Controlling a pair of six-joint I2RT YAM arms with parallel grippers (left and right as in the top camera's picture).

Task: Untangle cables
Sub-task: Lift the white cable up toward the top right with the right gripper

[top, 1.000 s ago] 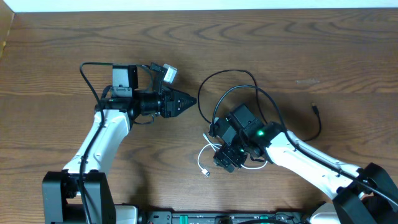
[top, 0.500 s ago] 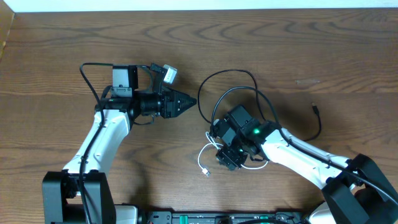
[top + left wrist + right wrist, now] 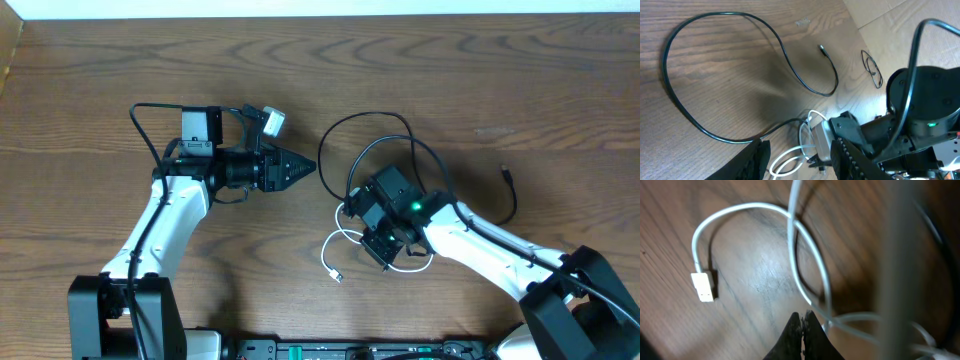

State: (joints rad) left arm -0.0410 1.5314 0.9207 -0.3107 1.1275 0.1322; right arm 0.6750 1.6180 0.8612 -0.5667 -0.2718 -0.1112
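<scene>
My right gripper (image 3: 802,322) shut, lower centre, beside white cable (image 3: 794,226), my left gripper (image 3: 800,146) part-open, empty, black cable (image 3: 725,13) upper left.

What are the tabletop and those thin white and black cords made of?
Tabletop: wood or wood-look laminate; brown grain lines, slight sheen. White cord: probably smooth plastic or rubber jacket; glossy, curls freely. Black cord: likely the same, matte; lies in loose loops.

We see a brown table (image 3: 500,80) with darker wavy wood grain, a black cable (image 3: 372,114) and a white cable (image 3: 703,286). The left arm (image 3: 170,215) and right arm (image 3: 490,255) are white with black joints; a green light (image 3: 417,209) glows on the right one.
</scene>
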